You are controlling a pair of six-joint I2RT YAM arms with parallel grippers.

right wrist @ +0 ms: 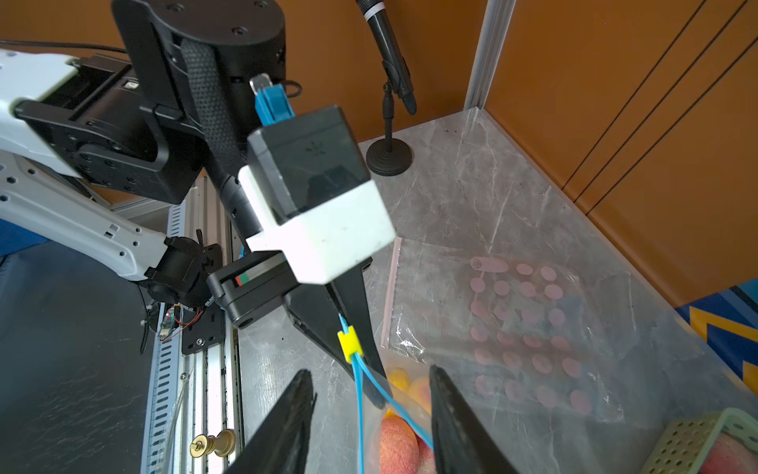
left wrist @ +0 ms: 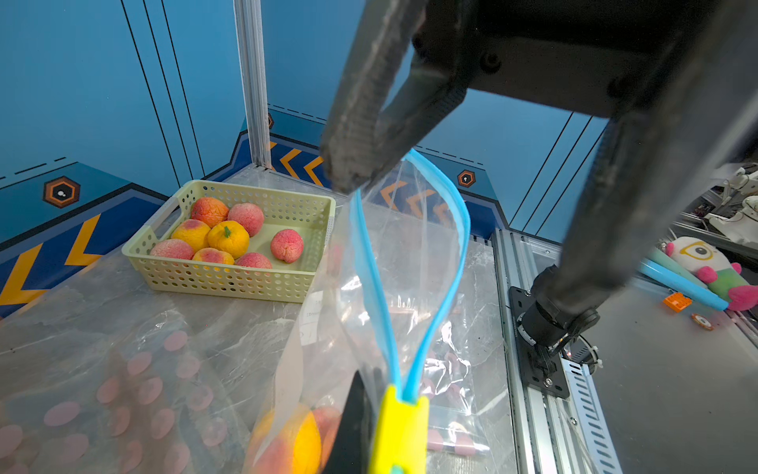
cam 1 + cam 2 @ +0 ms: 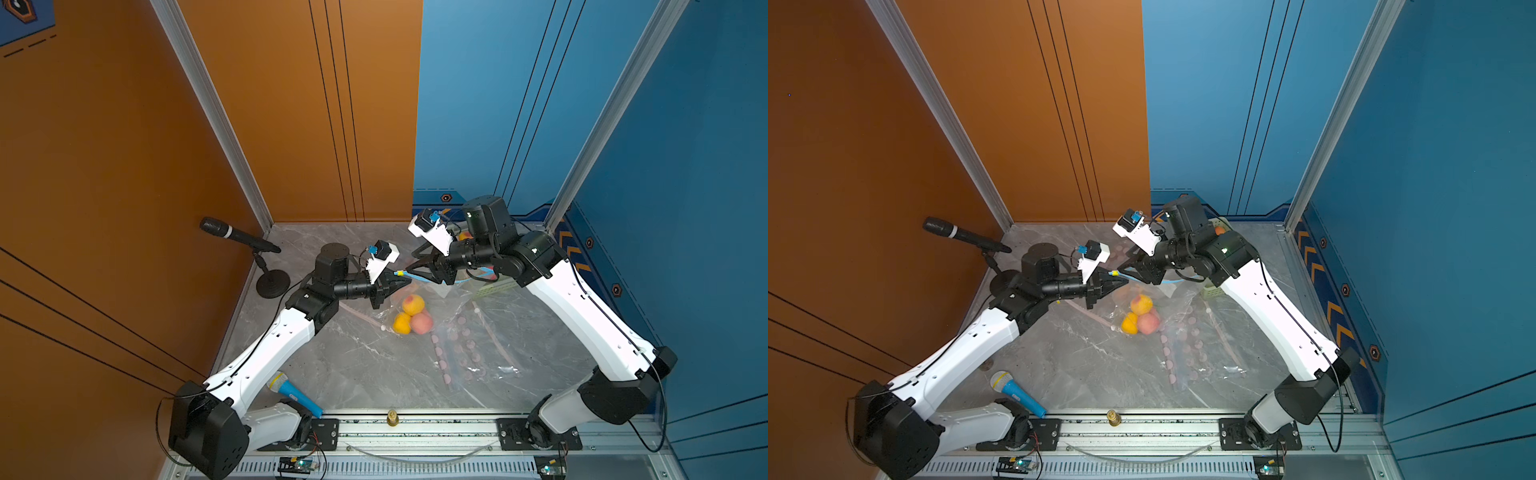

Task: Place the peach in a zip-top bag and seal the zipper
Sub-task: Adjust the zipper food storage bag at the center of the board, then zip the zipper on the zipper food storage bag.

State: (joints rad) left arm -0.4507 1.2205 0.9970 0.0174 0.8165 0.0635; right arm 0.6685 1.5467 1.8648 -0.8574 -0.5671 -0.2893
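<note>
A clear zip-top bag (image 3: pixel 451 309) hangs above the table with peaches and an orange inside. Its blue zipper (image 2: pixel 371 262) gapes open in a loop beyond the yellow slider (image 2: pixel 400 435) (image 3: pixel 399 273). My left gripper (image 2: pixel 369 410) (image 3: pixel 405 283) is shut on the bag's zipper end, just behind the slider. My right gripper (image 1: pixel 371 394) (image 3: pixel 409 264) is open, its fingers (image 1: pixel 295 410) standing on either side of the two blue zipper strips (image 1: pixel 359 410), a short way past the slider (image 1: pixel 350 342).
A green basket (image 2: pixel 229 283) holding several more peaches stands at the back right. Spare bags with pink dots (image 3: pixel 465 345) lie flat on the marble. A microphone on a stand (image 3: pixel 272 282) is back left, a blue toy microphone (image 3: pixel 297 395) front left.
</note>
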